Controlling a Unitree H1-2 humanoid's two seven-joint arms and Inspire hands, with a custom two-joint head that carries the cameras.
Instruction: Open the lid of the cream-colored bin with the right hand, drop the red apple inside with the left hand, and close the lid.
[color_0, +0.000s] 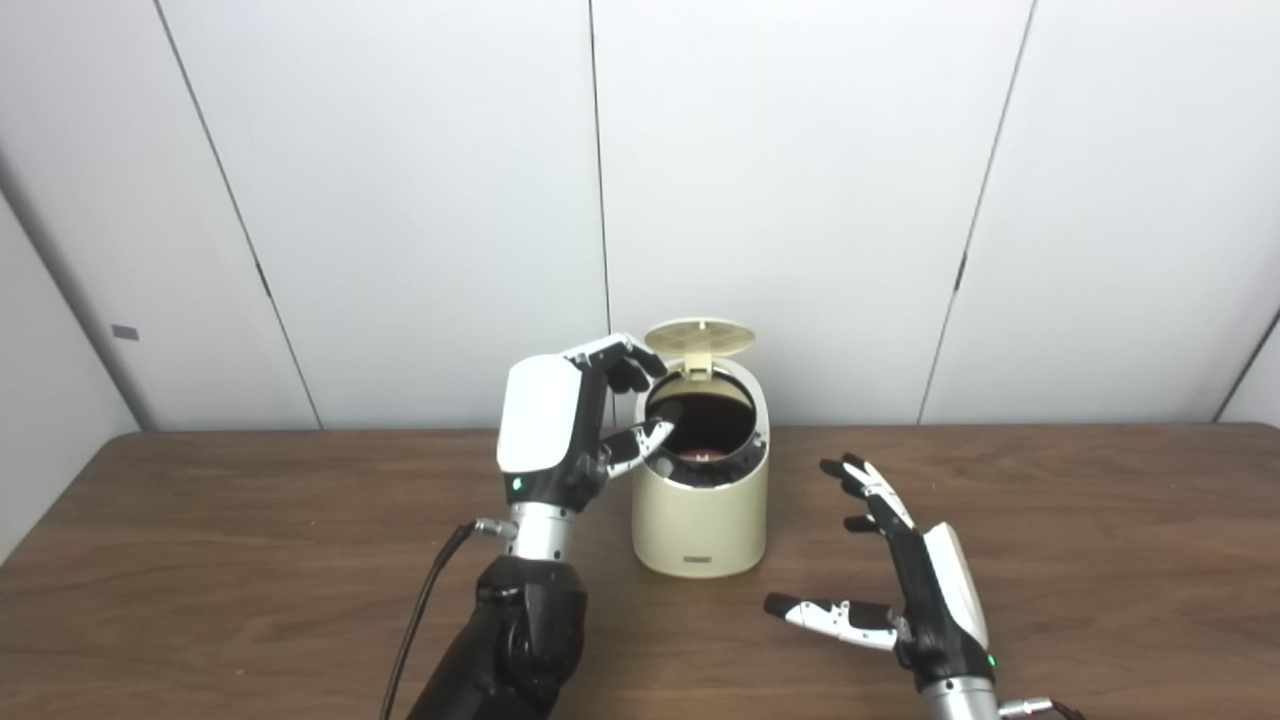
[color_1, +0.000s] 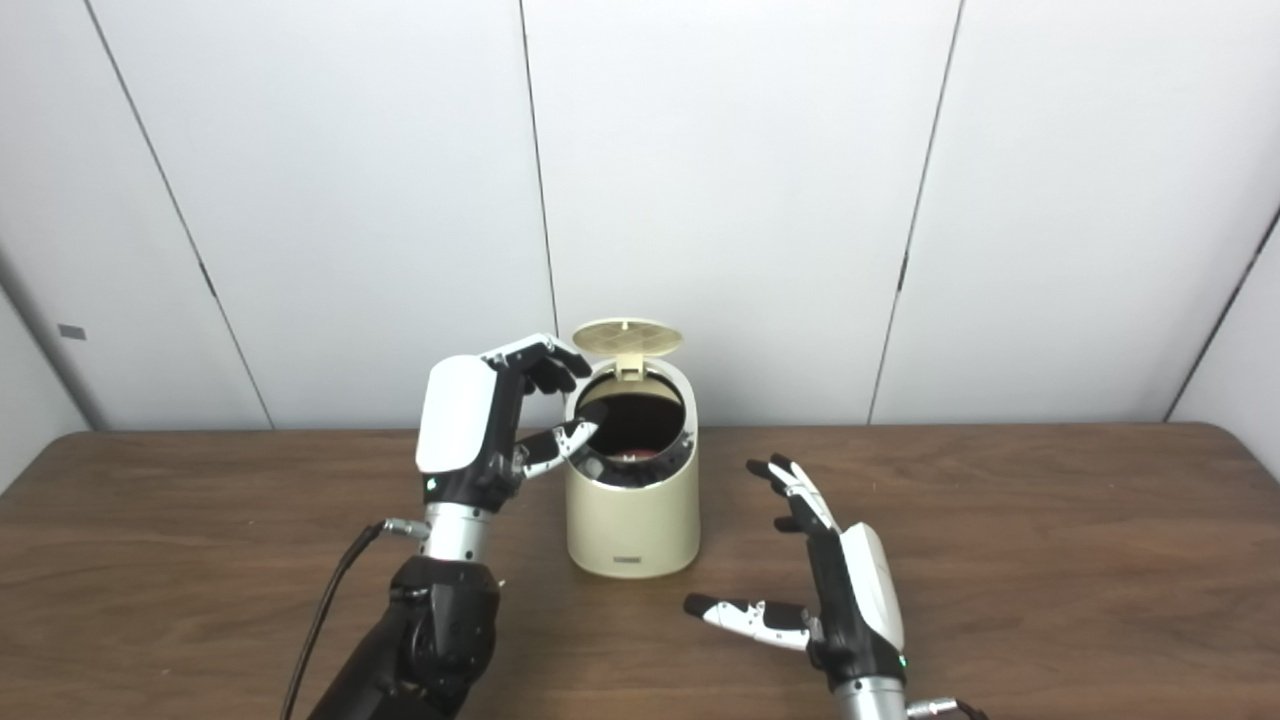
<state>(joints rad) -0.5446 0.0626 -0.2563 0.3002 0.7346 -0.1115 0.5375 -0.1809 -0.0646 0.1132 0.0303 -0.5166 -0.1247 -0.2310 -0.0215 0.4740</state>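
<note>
A brown wooden table (color_0: 1100, 520) stands against a white panelled wall (color_0: 780, 180) with dark seams.

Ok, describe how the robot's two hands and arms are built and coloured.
Both hands, left hand and right hand, have glossy white back shells, black-and-white fingers with black tips, a small green light near silver metal wrists. The left forearm is black, with a black cable beside it.

Bin (color_0: 700, 510) stands on table (color_0: 200, 560), toward the back wall (color_0: 400, 200). Lid (color_0: 699, 337) raised behind the bin's opening. Apple (color_0: 700, 455) lies inside the bin, low, mostly hidden. Left hand (color_0: 560, 430) raised just left of the bin, fingertips (color_0: 660, 425) over the rim. Right hand (color_0: 905, 570) nearer the front edge, right of the bin and apart from it, fingers spread.
</note>
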